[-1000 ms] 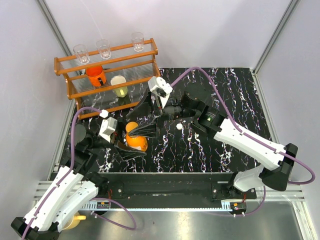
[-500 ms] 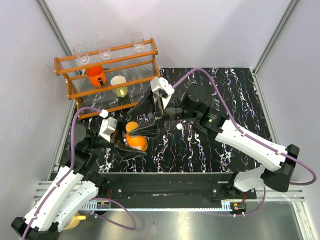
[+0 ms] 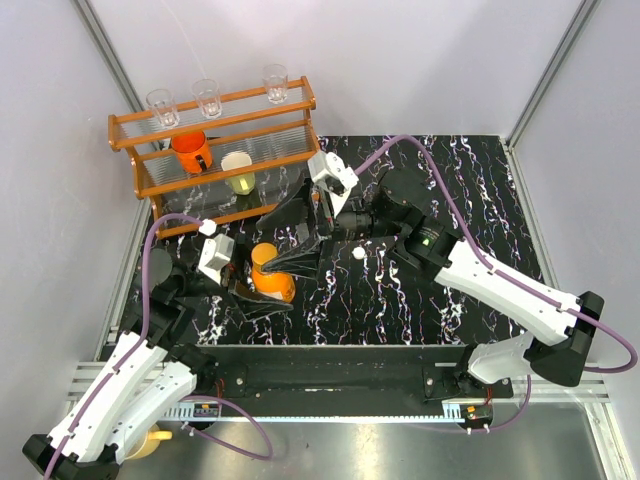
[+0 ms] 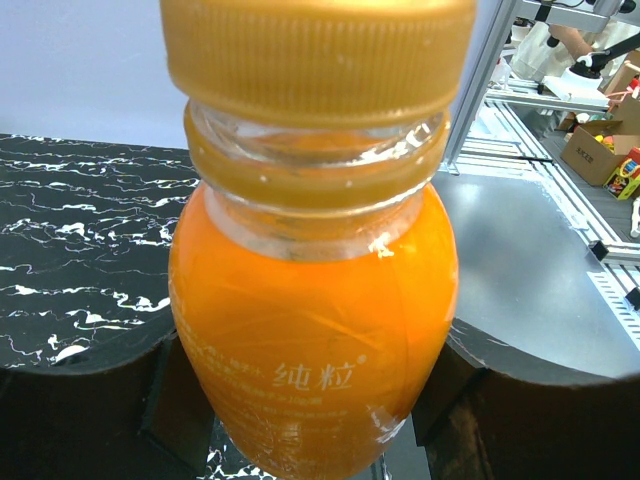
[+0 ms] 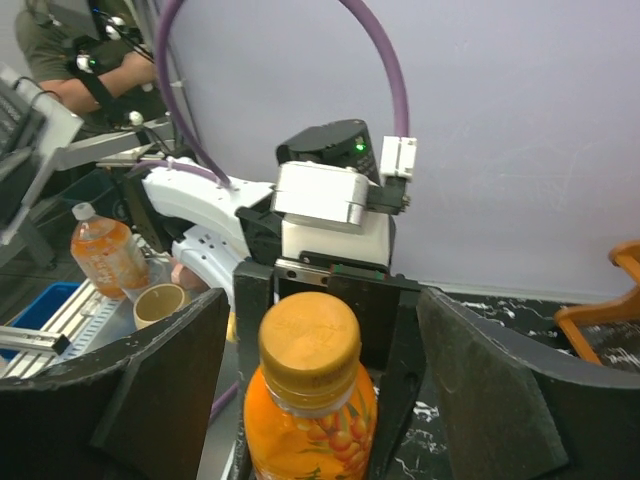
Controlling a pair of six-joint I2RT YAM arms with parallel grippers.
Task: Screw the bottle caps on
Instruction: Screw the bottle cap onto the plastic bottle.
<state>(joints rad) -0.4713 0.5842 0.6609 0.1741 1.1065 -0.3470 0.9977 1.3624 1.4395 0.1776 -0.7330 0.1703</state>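
Work surface: the black marbled table (image 3: 470, 180) carries both arms and the task items.

Orange bottle (image 4: 310, 300): held upright by the left gripper, left of centre, well above the table. It is squat, full of orange liquid under a glossy film label, so judged moderately heavy for its size, with a slick wall that may give a little under pressure. The broad belly is the sound place to hold it against twisting.

Left gripper (image 4: 315, 420): clamped on the lower belly of the orange bottle, one finger on each side. Hold judged adequate, though the label could let the bottle turn in the grip.

Right gripper (image 5: 320, 390): poised over the bottle top, its fingers (image 5: 165, 390) spread wide, one on each side of the neck, touching nothing.

Orange cap (image 5: 308, 335): seated on the bottle mouth. It is small, rigid and ribbed round its skirt. The ribs give purchase and are the place to pinch, squarely from both sides. The tamper ring shows just beneath. Whether the thread is fully run down cannot be confirmed from these views.

Small white cap (image 3: 357, 254): lies loose on the table to the right of the orange bottle. Light and likely to skid if nudged. Its bottle is not identified in any view.
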